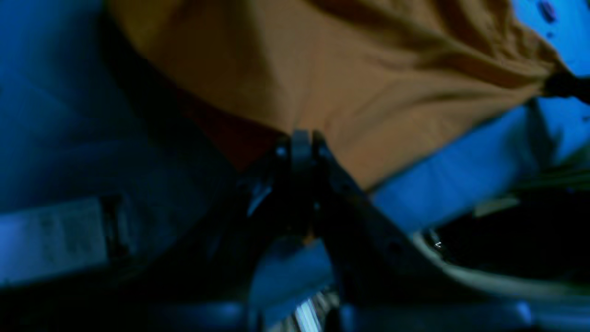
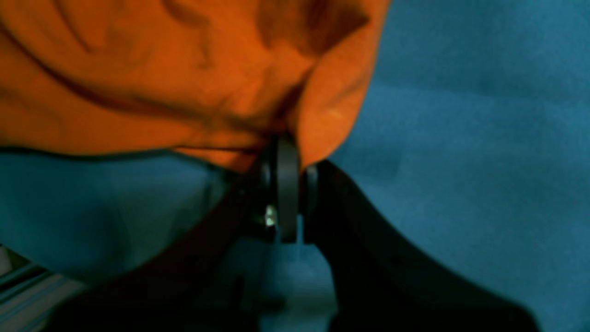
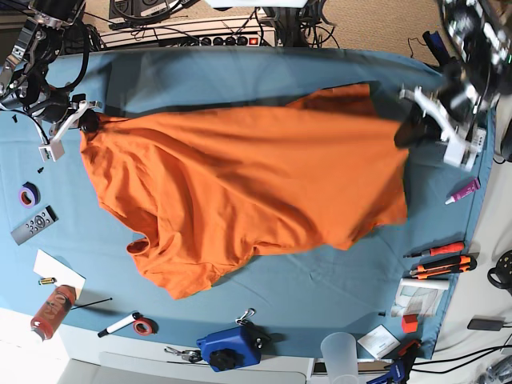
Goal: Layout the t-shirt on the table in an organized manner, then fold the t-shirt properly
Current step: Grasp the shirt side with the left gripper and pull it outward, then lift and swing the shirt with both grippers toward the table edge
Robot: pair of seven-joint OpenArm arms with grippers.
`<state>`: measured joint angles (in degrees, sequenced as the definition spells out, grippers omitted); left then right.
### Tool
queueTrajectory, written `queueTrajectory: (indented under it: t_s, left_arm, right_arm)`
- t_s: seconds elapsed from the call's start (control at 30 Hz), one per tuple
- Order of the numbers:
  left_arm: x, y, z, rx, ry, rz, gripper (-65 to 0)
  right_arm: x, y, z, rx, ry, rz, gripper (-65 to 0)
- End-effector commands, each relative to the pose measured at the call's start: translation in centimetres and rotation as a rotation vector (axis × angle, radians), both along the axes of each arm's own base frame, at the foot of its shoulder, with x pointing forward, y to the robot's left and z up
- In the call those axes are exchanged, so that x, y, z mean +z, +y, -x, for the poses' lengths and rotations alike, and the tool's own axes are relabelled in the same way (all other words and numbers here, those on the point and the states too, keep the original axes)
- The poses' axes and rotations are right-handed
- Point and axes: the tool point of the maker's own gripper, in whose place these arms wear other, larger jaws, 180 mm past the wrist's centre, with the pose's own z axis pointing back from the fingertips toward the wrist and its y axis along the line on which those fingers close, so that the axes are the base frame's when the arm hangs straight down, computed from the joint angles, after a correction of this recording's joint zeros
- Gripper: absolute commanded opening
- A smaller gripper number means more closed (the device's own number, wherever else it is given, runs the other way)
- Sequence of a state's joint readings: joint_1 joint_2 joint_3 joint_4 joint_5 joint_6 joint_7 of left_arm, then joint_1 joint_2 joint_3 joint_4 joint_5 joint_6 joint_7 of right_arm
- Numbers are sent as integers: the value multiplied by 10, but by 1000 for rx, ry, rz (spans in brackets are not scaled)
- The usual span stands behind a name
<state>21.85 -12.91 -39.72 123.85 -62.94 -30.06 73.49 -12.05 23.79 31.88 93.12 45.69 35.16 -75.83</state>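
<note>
The plain bright orange fabric t-shirt (image 3: 240,192) is stretched across the middle of the wide teal-blue cloth-covered desk (image 3: 320,288). Its edge is pinched in the closed left end effector (image 1: 302,138) at one end, and in the closed right end effector (image 2: 288,152) at the opposite end.

base: overhead, whole table (image 3: 240,72) | wrists: close behind fingers (blurred) | shared: t-shirt (image 3: 240,192)
</note>
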Motion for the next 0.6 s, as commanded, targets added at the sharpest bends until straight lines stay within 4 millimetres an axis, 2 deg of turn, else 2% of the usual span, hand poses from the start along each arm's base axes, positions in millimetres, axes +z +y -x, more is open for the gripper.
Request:
queueTrajectory:
  t_s: [0.0, 0.07, 0.17, 0.33, 0.43, 0.57]
  left_arm:
    - [13, -3, 7, -23, -38, -5, -650]
    - [12, -3, 26, -34, -14, -39, -650]
    - [-1, -1, 48, -30, 63, -55, -650]
    - [-18, 4, 73, -23, 165, -84, -650]
    - [-21, 4, 79, -24, 183, -84, -650]
    - [-16, 4, 70, -17, 146, -78, -650]
  right_arm:
    - [18, -7, -15, 4, -67, 21, -650]
    - [20, -7, -18, 4, -74, 21, -650]
    - [21, -7, -18, 4, -75, 22, -650]
    - [23, -7, -21, 2, -93, 19, -650]
    - [27, -10, -28, -2, -106, 40, -650]
    - [37, -10, -41, -3, -146, 41, -650]
